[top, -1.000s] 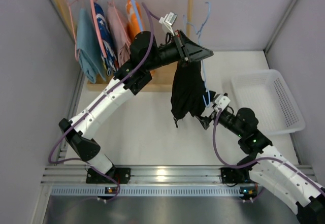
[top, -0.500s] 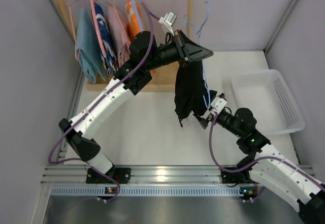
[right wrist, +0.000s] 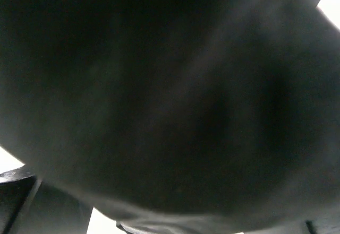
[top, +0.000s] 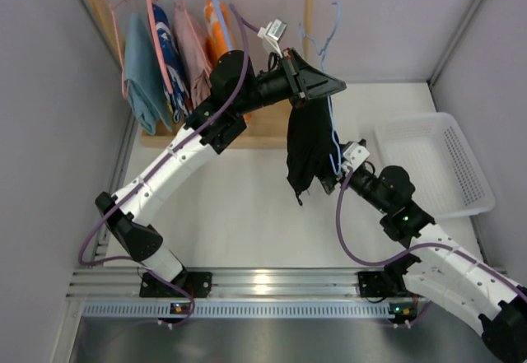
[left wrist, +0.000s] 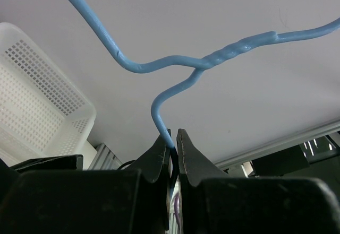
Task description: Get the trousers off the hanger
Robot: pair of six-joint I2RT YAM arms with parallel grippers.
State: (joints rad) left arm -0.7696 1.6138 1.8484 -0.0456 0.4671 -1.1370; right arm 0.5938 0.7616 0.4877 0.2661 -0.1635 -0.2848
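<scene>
Left wrist: left end effector (left wrist: 173,138) pinches hanger (left wrist: 236,50); right end effector (top: 332,183) unreadable against trousers (top: 306,153). Confirm your grip, then pull slowly.

Black trousers (top: 306,153) droop limp from a blue hanger (left wrist: 239,47); orange pair (top: 218,42) hangs behind.

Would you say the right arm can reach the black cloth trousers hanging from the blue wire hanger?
Probably yes: the right gripper sits at the black trousers, cloth filling its wrist view, nothing between, while the left gripper holds the blue wire hanger up.
</scene>
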